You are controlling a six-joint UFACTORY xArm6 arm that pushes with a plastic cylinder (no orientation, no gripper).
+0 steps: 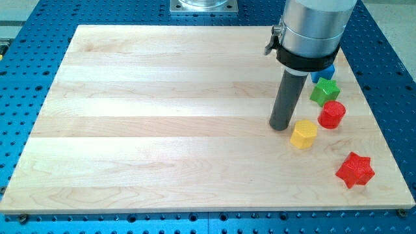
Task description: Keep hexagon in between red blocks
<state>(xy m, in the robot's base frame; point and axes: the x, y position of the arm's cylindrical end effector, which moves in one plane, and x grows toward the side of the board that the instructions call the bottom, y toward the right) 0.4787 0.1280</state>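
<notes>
yellow hexagon (303, 133) sat just right of my tip (280, 127), maybe touching, flanked by red cylinder (331, 114), red star (355, 169)

Silver cylinder, black collar, dark grey rod ending in my tip (280, 127).

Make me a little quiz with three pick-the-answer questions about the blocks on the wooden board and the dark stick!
1. Where is my tip relative to the yellow hexagon?
A. just to the view's left of it
B. to the view's right of it
C. far away at the board's left edge

2. How many red blocks are on the board?
A. one
B. two
C. four

3. Is the yellow hexagon between the red blocks?
A. yes, exactly between them
B. no, it sits to the view's left of both
C. it is stacked on one

Answers:
1 A: the rod ends beside the hexagon's left side.
2 B: a red cylinder and a red star.
3 B: the hexagon lies left of the line joining them.
</notes>
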